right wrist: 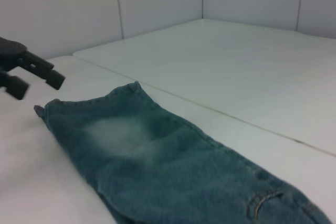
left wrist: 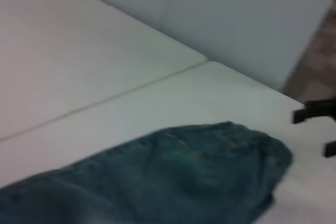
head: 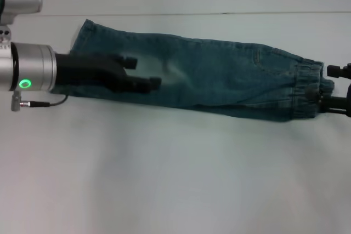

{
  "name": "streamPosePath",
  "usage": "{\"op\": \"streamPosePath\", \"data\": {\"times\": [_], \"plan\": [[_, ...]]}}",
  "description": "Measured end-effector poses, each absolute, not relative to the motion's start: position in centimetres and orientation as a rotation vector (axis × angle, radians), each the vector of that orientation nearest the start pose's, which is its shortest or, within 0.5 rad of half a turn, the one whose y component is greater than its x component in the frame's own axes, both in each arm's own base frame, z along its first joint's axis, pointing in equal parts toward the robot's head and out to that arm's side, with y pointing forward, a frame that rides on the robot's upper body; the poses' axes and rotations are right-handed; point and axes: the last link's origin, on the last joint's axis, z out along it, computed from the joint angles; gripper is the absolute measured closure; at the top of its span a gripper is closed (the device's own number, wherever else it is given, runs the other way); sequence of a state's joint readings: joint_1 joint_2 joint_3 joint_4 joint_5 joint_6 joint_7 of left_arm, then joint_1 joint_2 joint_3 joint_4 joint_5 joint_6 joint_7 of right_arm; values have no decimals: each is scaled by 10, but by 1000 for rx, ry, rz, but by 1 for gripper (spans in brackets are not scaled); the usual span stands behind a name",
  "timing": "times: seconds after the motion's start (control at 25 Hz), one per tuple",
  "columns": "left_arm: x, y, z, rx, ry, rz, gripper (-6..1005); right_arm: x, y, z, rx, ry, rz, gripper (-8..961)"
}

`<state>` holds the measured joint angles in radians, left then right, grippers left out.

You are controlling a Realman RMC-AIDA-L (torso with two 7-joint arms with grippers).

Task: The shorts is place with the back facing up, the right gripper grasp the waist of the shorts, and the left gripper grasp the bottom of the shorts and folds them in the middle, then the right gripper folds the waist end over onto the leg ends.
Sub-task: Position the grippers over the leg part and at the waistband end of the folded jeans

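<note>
The shorts (head: 219, 75) lie folded lengthwise in a long strip across the white table (head: 164, 179). The leg ends (head: 82, 39) point left and the ruffled waist (head: 307, 89) points right. My left gripper (head: 143, 72) hovers over the leg half, open, with nothing between its fingers. In the right wrist view the left gripper (right wrist: 42, 86) stands just off the bottom hem (right wrist: 89, 103), apart from the cloth. My right gripper (head: 323, 85) sits at the waist's outer edge, fingers spread. The left wrist view shows the right gripper (left wrist: 311, 132) just beyond the waist (left wrist: 262, 156).
A seam in the table (head: 192, 13) runs behind the shorts. White wall panels (right wrist: 157, 3) stand at the back. Bare table surface stretches in front of the shorts toward me.
</note>
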<state>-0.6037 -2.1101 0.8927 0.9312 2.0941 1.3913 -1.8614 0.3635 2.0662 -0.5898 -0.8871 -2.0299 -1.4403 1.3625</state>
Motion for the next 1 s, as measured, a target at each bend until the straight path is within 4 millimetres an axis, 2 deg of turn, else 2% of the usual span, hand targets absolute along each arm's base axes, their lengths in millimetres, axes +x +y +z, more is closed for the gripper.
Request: {"op": "streamPosePath", "data": {"times": [0.44, 0.8, 1.0], "plan": [[-198, 351, -1, -2925, -681, -455, 65, 349, 287, 50, -2363, 623, 509, 24], [-197, 348, 0, -2950, -676, -456, 65, 370, 280, 46, -2249, 708, 484, 25], [-197, 348, -2, -2952, -679, -449, 65, 379, 284, 38, -2212, 764, 449, 26]]}}
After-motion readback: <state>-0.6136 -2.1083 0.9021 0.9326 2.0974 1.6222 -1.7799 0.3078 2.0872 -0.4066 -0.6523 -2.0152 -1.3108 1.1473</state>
